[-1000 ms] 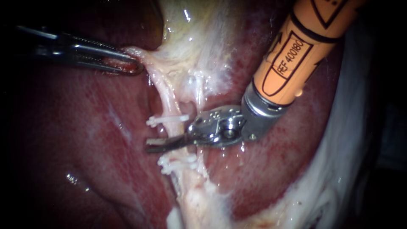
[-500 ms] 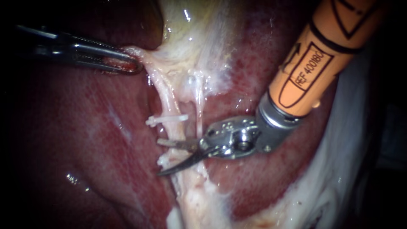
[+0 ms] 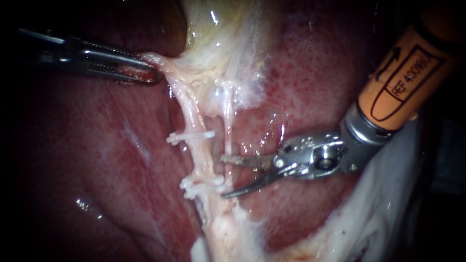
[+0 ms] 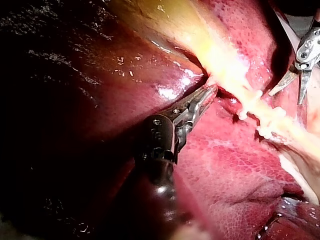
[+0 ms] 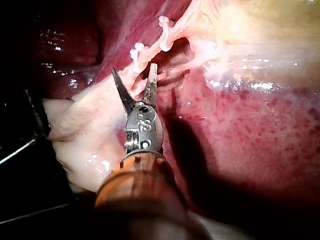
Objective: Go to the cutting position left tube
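Note:
The left tube (image 3: 203, 160) runs down pale between an upper white clip (image 3: 190, 137) and lower white clips (image 3: 200, 187). My right instrument (image 3: 223, 176), orange-shafted with two thin blades, stands open just right of that tube, its blade tips by the thin right tube (image 3: 227, 128). In the right wrist view the open blades (image 5: 134, 70) point at the clipped tube (image 5: 150, 47). My left instrument (image 3: 145, 73) is shut on pale tissue (image 3: 167, 65) at the gallbladder's lower end, holding it leftward. The left wrist view shows those jaws (image 4: 207, 92) and the clips (image 4: 250, 107).
Dark red liver (image 3: 97, 160) lies on both sides of the tubes. The yellowish gallbladder (image 3: 218, 39) sits above them. White fatty tissue (image 3: 369, 218) borders the lower right, under the right instrument's shaft.
The right instrument's blades lay shut across the left tube between the clips, then opened and drew back to the right, off the tube. The left instrument has held still.

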`<state>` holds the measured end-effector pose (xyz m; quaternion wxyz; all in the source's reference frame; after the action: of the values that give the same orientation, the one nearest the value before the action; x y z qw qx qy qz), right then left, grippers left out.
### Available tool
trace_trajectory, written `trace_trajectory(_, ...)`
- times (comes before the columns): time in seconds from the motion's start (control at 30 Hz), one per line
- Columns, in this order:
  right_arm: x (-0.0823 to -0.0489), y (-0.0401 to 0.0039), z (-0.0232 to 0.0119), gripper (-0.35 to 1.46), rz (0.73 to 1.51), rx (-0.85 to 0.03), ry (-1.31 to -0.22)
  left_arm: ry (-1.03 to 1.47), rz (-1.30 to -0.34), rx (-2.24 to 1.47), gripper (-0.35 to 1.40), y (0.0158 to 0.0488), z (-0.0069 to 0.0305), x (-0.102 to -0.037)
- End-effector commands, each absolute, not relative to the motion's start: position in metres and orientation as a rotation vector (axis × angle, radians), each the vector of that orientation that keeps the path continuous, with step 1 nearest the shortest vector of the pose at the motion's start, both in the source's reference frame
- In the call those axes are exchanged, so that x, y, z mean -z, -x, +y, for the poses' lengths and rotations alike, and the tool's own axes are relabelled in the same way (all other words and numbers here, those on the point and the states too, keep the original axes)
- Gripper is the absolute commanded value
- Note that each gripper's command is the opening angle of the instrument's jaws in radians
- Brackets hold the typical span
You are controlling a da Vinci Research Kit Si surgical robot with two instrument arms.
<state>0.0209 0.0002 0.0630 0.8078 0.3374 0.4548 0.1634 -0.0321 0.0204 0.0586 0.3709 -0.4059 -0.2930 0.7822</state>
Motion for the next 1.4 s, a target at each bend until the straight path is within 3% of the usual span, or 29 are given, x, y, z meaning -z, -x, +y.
trace_trajectory(0.03,-0.0635,-0.0209,0.0002,1.42,0.967,-0.352,-0.724,1.041,-0.751,-2.006,-0.35,0.0321,0.0204,-0.0585)
trace_trajectory(0.7,-0.0688,-0.0228,-0.0004,1.39,0.930,-0.363,-0.823,1.041,-0.751,-2.006,-0.35,0.0321,0.0203,-0.0584)
trace_trajectory(1.4,-0.0678,-0.0287,-0.0006,1.34,1.013,-0.360,-0.987,1.041,-0.751,-2.006,-0.35,0.0321,0.0203,-0.0584)
